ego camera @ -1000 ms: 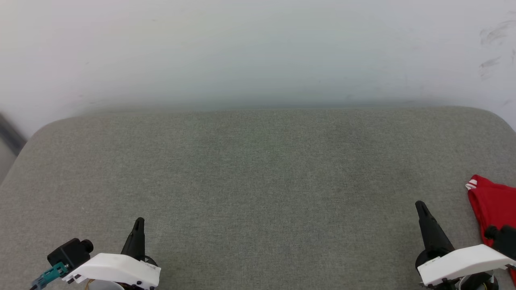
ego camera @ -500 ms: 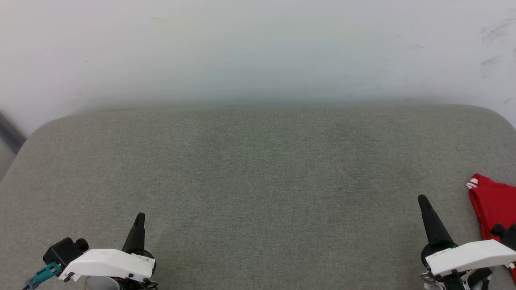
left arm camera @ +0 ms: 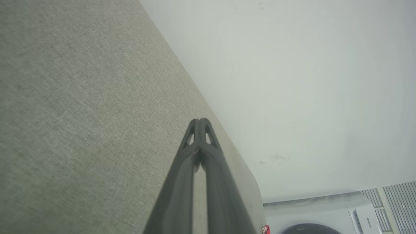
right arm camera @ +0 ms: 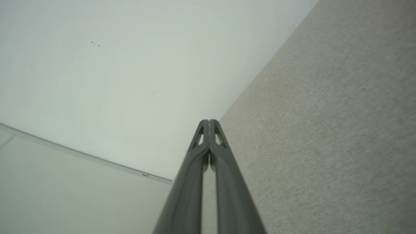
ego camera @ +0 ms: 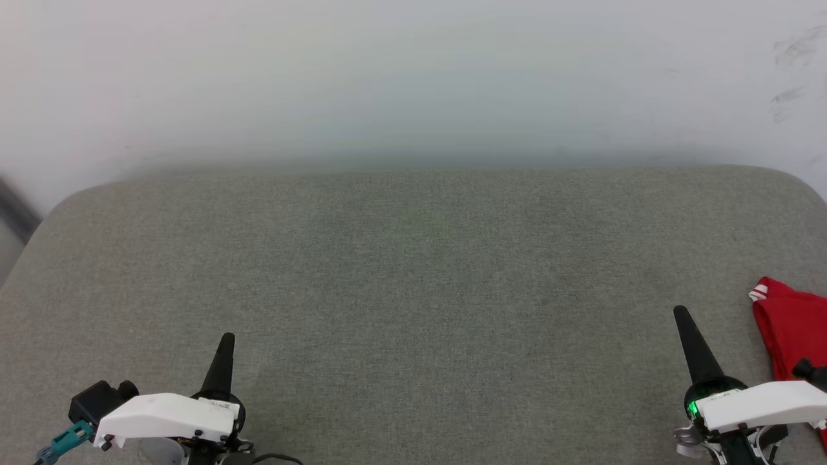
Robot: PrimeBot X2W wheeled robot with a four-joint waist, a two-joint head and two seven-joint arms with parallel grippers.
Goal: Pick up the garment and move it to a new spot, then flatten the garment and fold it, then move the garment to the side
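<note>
The garment (ego camera: pixel 791 329), red with a bit of red-white striped trim, lies at the far right edge of the grey cushioned surface (ego camera: pixel 413 278), partly cut off by the frame and partly behind my right arm. A small red speck of the garment (left arm camera: pixel 266 229) peeks out at the bottom of the left wrist view. My right gripper (ego camera: pixel 681 313) stands just left of the garment, shut and empty, fingers pressed together (right arm camera: pixel 208 122). My left gripper (ego camera: pixel 227 338) is at the lower left, far from the garment, also shut with nothing in it (left arm camera: pixel 200 121).
A pale wall (ego camera: pixel 413 77) rises behind the cushion's rounded back edge. A white appliance with a dark round door (left arm camera: pixel 325 217) stands beyond the cushion's right end.
Both grippers have tilted up to point more nearly level, their fingertips slightly higher in the head view. The garment has not moved.
</note>
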